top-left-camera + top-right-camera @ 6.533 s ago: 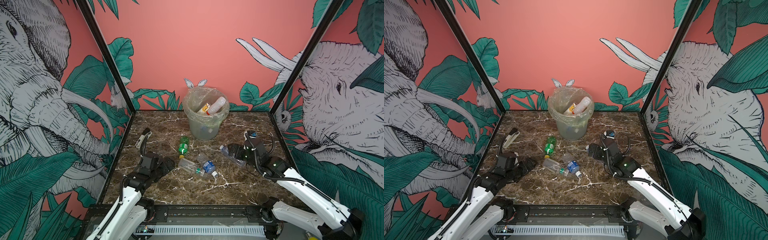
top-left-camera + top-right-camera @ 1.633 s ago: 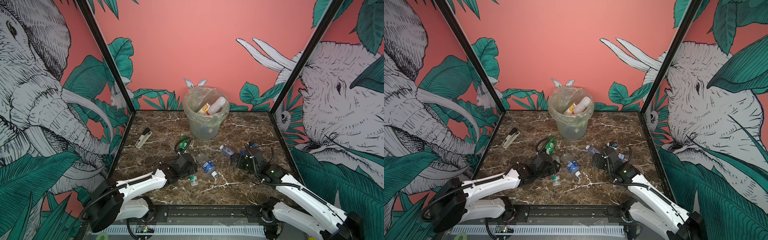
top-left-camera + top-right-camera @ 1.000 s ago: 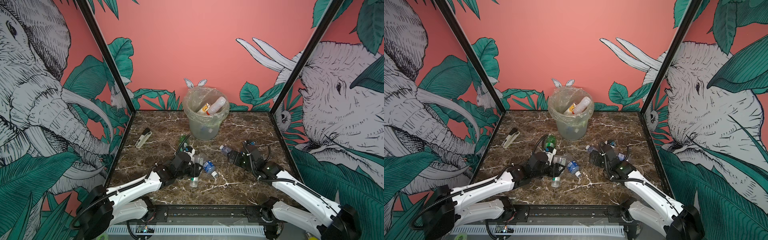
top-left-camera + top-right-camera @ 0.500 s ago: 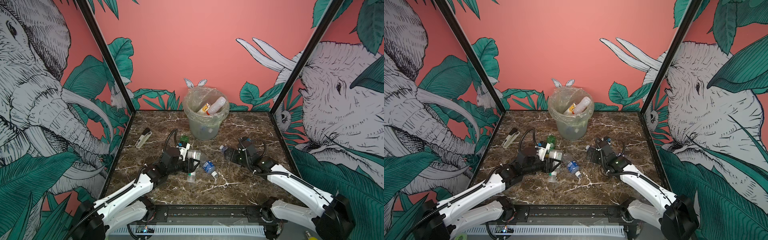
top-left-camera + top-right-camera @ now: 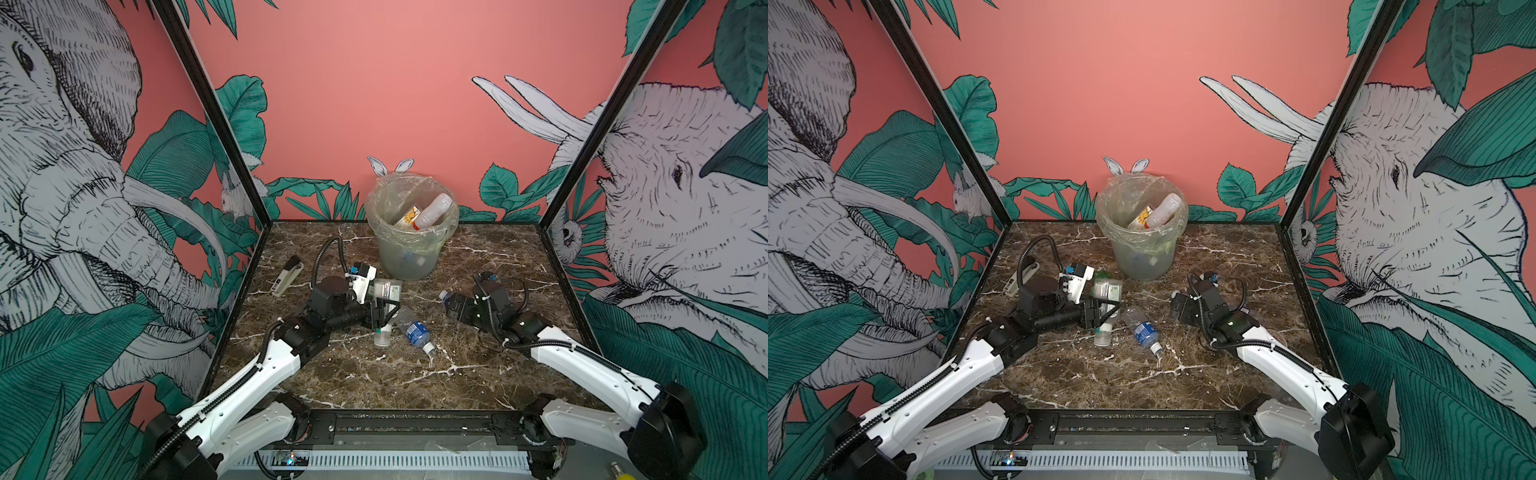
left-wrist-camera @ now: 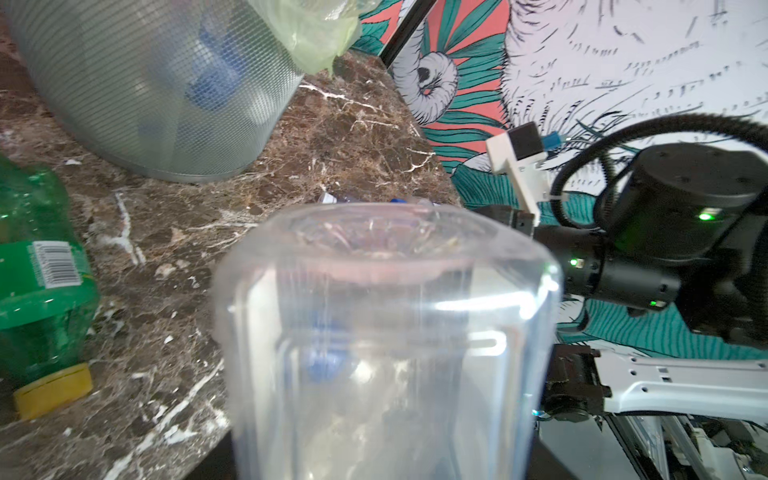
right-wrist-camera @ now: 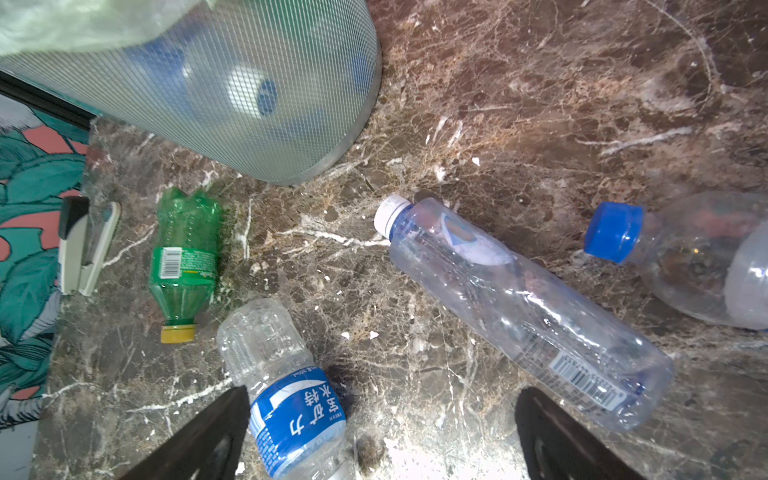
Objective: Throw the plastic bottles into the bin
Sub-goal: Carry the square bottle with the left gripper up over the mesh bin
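My left gripper (image 5: 384, 309) is shut on a clear plastic bottle (image 5: 387, 291), held base up and neck down above the marble, just in front of the bin (image 5: 409, 253). That bottle (image 6: 386, 332) fills the left wrist view and hides the jaws. The grey-green bin (image 7: 208, 83) holds several bottles. A green bottle (image 7: 185, 257) and a blue-labelled bottle (image 5: 411, 330) lie on the marble. My right gripper (image 5: 453, 309) is open over a white-capped bottle (image 5: 445, 296). In the right wrist view that long clear white-capped bottle (image 7: 519, 299) lies past the open gripper (image 7: 382, 399).
A white-and-black stapler (image 5: 286, 276) lies near the left wall. The right arm (image 6: 665, 232) shows close by in the left wrist view. Black frame posts and printed walls close off the marble table (image 5: 374, 382) on three sides.
My left gripper has lifted the clear bottle and carried it back toward the bin. The right gripper has shifted left and back over the white-capped bottle, still open.
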Robot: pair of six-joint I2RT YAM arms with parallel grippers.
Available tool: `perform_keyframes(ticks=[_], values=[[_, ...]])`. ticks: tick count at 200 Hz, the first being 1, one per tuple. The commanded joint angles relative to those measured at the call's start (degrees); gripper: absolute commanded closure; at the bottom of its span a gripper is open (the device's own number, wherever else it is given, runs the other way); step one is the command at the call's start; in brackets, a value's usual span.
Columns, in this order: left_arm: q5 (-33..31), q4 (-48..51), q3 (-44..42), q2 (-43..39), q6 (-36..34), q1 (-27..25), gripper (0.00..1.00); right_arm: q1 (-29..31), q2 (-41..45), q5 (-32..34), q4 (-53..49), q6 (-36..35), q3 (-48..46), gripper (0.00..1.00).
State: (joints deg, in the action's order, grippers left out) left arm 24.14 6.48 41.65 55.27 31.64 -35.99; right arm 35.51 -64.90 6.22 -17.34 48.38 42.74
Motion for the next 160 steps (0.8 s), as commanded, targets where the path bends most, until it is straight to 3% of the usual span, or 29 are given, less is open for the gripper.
perform_keyframes(ticks=[1,45,91,128,160], values=[[4.03,-4.27,-1.6,0.91,0.91,2.14,0.34,0.18,-0.35,0.91,1.1,-1.52,0.74,0.01],[4.68,-5.29,0.68,3.43,3.89,4.66,0.36,0.09,-0.81,2.95,0.11,-2.81,0.49,0.01],[2.55,1.33,15.47,9.23,1.77,4.7,0.34,0.09,-1.18,2.33,1.06,-2.91,-0.05,0.01],[-1.29,5.2,37.54,22.58,-0.34,4.83,0.32,0.09,-0.76,2.27,0.98,-3.02,-0.47,0.01],[-1.08,15.79,69.36,47.23,-0.16,6.95,0.23,0.01,-0.41,2.79,0.42,-3.09,-0.83,0.01]])
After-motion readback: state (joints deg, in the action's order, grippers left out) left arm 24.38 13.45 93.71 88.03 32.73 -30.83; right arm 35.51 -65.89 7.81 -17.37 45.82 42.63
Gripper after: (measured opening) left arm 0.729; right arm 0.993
